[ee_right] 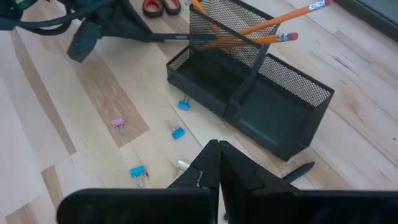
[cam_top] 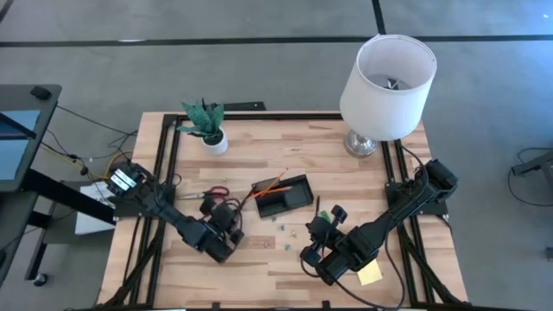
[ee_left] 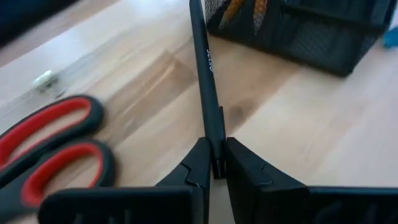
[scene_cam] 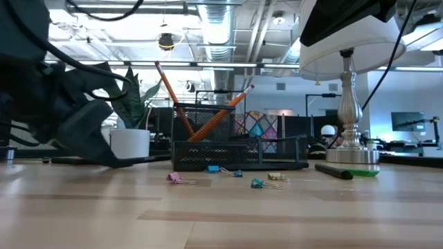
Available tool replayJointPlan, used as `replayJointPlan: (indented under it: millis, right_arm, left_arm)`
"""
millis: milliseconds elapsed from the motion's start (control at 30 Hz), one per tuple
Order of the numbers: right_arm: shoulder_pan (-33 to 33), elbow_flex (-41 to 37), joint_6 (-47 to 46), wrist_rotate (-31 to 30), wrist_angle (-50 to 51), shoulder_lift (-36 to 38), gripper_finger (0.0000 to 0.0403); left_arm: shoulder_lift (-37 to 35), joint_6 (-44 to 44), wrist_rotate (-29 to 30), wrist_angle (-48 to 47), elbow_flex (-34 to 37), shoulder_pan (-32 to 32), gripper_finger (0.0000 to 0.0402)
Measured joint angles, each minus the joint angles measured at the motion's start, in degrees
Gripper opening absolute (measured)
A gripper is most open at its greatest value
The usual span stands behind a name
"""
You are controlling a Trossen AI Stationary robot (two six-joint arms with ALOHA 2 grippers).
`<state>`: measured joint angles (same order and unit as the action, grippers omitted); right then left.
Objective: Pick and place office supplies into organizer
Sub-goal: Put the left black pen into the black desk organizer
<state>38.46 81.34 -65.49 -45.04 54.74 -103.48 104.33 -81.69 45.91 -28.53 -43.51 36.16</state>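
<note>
My left gripper (ee_left: 216,163) is shut on a black pen (ee_left: 205,74), just left of the black mesh organizer (cam_top: 282,194). Two orange pencils (ee_right: 273,28) stand slanted in the organizer's cup. The red-handled scissors (ee_left: 53,146) lie flat on the table beside the pen. My right gripper (ee_right: 219,155) is shut on nothing and hangs above the table on the organizer's near right side. Several small clips (ee_right: 177,132) lie scattered on the wood in front of the organizer. A yellow sticky-note pad (cam_top: 370,274) lies near the right arm. My left gripper pinches the pen's near end (ee_left: 217,146) between its two fingers. The pen runs on along the fingers' line and sticks out ahead toward the organizer's cup (ee_right: 224,31). It casts a shadow on the wood below; I cannot tell whether its far end touches the organizer.
A potted green plant (cam_top: 207,125) stands at the far left and a white-shaded lamp (cam_top: 387,82) at the far right. Another black pen (scene_cam: 336,171) with a green thing (scene_cam: 363,173) beside it lies right of the organizer. Bare wood lies along the near edge.
</note>
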Motion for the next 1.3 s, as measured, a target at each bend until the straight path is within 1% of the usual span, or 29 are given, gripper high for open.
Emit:
replayJointPlan:
  millis: [233,367,500,633,767,833,933,1033,1167,1300]
  right_arm:
    - [0.0,0.0,0.0,0.0,0.0,0.0,0.0000]
    - [0.0,0.0,0.0,0.0,0.0,0.0,0.0000]
    - [0.0,0.0,0.0,0.0,0.0,0.0,0.0000]
    - [0.0,0.0,0.0,0.0,0.0,0.0,0.0000]
    - [0.0,0.0,0.0,0.0,0.0,0.0,0.0000]
    - [0.0,0.0,0.0,0.0,0.0,0.0,0.0000]
    - [0.1,0.0,0.0,0.0,0.0,0.0,0.0000]
    - [0.1,0.0,0.1,0.1,0.0,0.0,0.0000]
    - [0.1,0.0,0.1,0.1,0.0,0.0,0.0000]
    - [0.1,0.0,0.1,0.1,0.0,0.0,0.0000]
  left_arm:
    - [0.4,-9.2,-9.9,-26.5,-8.8,0.1,0.0016]
    - [0.3,-11.4,-10.2,-36.9,-13.2,1.1,0.0015]
    - [-0.2,-10.9,-9.8,-42.9,-18.4,2.4,0.0015]
    - [-1.1,-8.8,-12.0,-49.5,-24.4,3.5,0.0015]
    - [-2.0,-7.6,-15.0,-61.3,-31.2,5.1,0.0015]
    - [-3.5,-5.4,-14.8,-61.6,-33.9,5.6,0.0015]
    - [-7.3,1.2,-12.4,-60.4,-36.5,6.3,0.0015]
    - [-9.0,3.3,-10.3,-61.5,-40.0,6.3,0.0015]
    - [-11.5,10.5,-10.1,-61.6,-43.1,5.4,0.0015]
    - [-11.9,17.4,-10.7,-61.4,-45.7,3.0,0.0015]
